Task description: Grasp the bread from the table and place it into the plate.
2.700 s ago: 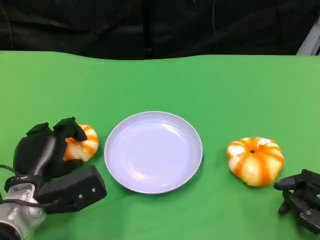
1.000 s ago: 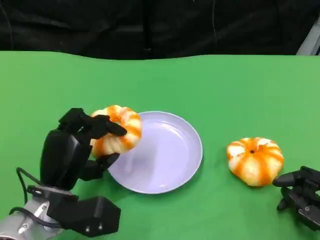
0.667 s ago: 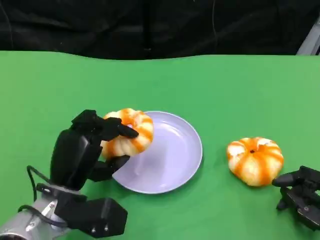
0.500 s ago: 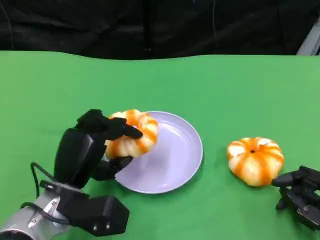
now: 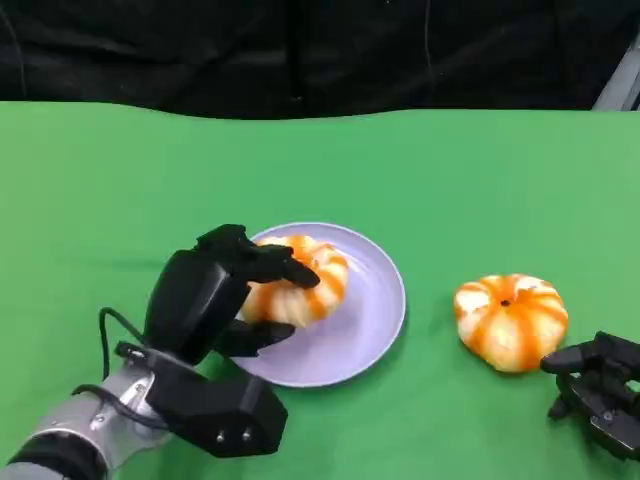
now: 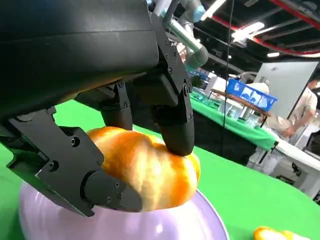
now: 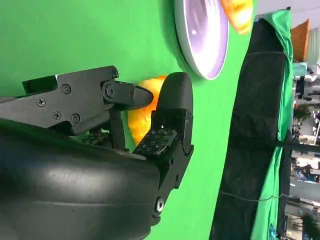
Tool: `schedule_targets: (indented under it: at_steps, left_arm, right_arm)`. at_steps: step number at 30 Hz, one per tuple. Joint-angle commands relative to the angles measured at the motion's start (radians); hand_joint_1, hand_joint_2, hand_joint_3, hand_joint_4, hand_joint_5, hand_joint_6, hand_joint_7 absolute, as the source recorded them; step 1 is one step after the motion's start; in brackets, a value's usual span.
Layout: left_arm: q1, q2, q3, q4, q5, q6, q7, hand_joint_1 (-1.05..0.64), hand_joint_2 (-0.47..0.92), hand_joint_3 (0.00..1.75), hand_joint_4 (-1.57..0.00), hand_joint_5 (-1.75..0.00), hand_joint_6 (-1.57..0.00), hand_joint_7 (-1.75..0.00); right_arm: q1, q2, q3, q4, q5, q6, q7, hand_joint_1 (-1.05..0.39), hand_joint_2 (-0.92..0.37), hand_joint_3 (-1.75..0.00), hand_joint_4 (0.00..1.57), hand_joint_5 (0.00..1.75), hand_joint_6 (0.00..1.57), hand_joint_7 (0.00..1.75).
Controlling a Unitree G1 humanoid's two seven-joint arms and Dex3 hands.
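Note:
My left hand (image 5: 215, 295) grips an orange-and-white striped bread (image 5: 305, 285) over the left part of the lilac plate (image 5: 375, 310). In the left wrist view the bread (image 6: 150, 172) sits between the black fingers (image 6: 172, 117), just above the plate (image 6: 175, 225); whether it touches the plate I cannot tell. A second striped bread (image 5: 510, 320) lies on the green table right of the plate. My right hand (image 5: 600, 390) rests at the lower right beside that bread, holding nothing, fingers apart. The right wrist view shows that bread (image 7: 140, 112) beyond the fingers (image 7: 172, 110) and the plate (image 7: 200, 35) farther off.
The green table (image 5: 450, 180) stretches wide behind the plate up to a black curtain (image 5: 300, 50). In the left wrist view, other tables, a blue basket (image 6: 245, 92) and a person (image 6: 300, 115) stand in the background.
My left hand lifted the bread from the table left of the plate and carried it right, over the plate. The right hand and the second bread stayed put.

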Motion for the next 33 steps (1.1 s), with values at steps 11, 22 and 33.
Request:
schedule_targets:
  at_steps: [11,22,33]
  left_arm:
    - [-0.067,-0.034,-0.012,0.085,-0.016,0.072,-0.133,-0.04,0.92,0.18,-0.79,-1.16,-1.04,-0.50]
    - [-0.089,-0.046,-0.005,0.111,-0.050,0.100,-0.216,-0.02,0.92,0.11,-0.74,-1.21,-1.06,-0.42]
    - [-0.098,-0.049,0.005,0.129,-0.081,0.113,-0.266,-0.07,0.92,0.11,-0.79,-0.87,-1.05,-0.20]
  right_arm:
    - [0.001,-0.003,-0.001,0.001,0.012,-0.030,0.016,-0.04,-0.92,-0.38,0.70,1.41,0.89,0.75]
    - [-0.001,-0.005,0.000,0.007,-0.003,-0.042,0.004,-0.06,-0.92,-0.35,0.72,1.37,0.91,0.73]
    - [0.001,-0.002,0.001,0.006,-0.002,-0.036,-0.001,-0.06,-0.92,-0.34,0.74,1.36,0.93,0.71]
